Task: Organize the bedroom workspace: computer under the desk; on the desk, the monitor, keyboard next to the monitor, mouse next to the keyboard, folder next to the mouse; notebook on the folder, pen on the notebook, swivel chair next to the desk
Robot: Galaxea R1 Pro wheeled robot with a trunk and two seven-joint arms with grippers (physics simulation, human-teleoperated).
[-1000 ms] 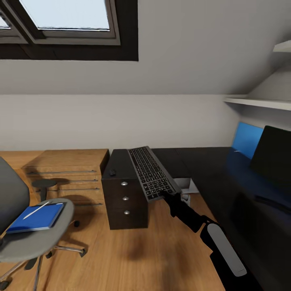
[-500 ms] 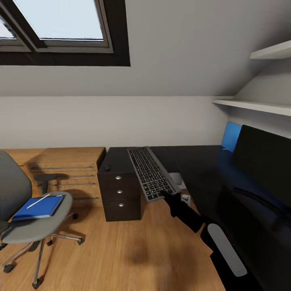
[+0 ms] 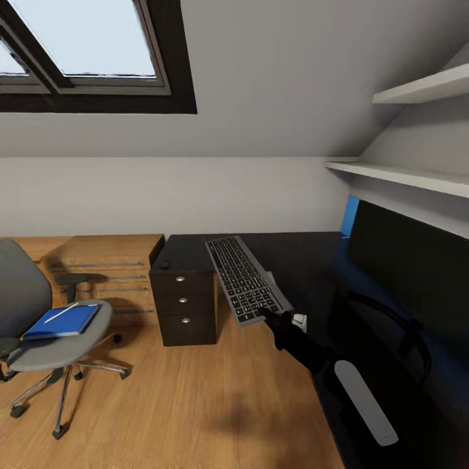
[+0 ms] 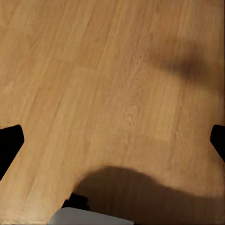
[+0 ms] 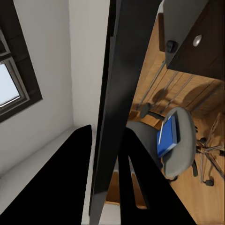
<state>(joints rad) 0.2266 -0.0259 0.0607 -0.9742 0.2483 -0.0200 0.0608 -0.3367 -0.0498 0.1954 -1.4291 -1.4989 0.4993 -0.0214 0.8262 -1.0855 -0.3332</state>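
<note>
Since a second ago the head camera has swung right, sliding the whole scene leftward, while the keyboard stays at the same spot in view.

Landmark: the desk (image 3: pixel 306 260), its glossy black top running along the wall and down the right side. The monitor (image 3: pixel 410 267) stands on its right wing. The swivel chair (image 3: pixel 45 326) sits well apart from the desk's drawer end, with the folder (image 3: pixel 62 321) on its seat and the pen (image 3: pixel 62 312) lying on top. The keyboard (image 3: pixel 244 277) hangs tilted over the desk's inner corner, its near end clenched by the right gripper (image 3: pixel 266 314). The mouse (image 3: pixel 166 264) rests on the desktop above the drawers. Whether the left gripper (image 4: pixel 112 140) is spread or closed I cannot tell.
</note>
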